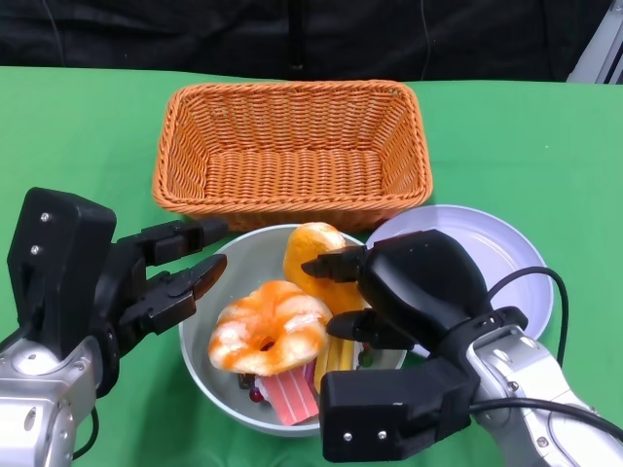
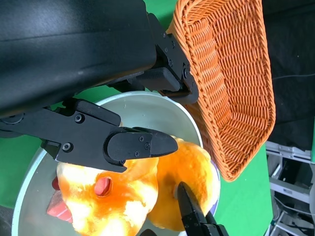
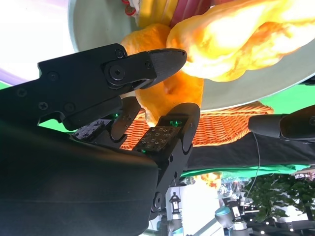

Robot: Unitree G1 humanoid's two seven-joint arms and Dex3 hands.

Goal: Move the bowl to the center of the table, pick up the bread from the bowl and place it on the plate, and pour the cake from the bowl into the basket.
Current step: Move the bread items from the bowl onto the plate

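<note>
A grey bowl (image 1: 243,258) stands in front of the basket (image 1: 292,146). It holds an orange bread bun (image 1: 313,243), a glazed ring-shaped bread (image 1: 268,326) and pink and yellow cake slices (image 1: 287,394). My right hand (image 1: 409,292) reaches in from the plate side and holds its open fingertips at the bun (image 3: 172,93); the bun still lies in the bowl. My left hand (image 1: 165,272) is at the bowl's left rim with fingers apart, one over the bowl and the others outside the rim (image 2: 138,110), holding nothing.
An empty orange wicker basket (image 2: 231,83) stands just behind the bowl, close to its rim. To the right, touching the bowl, lies a pale lavender plate (image 1: 506,253) with nothing on it. Green cloth covers the table.
</note>
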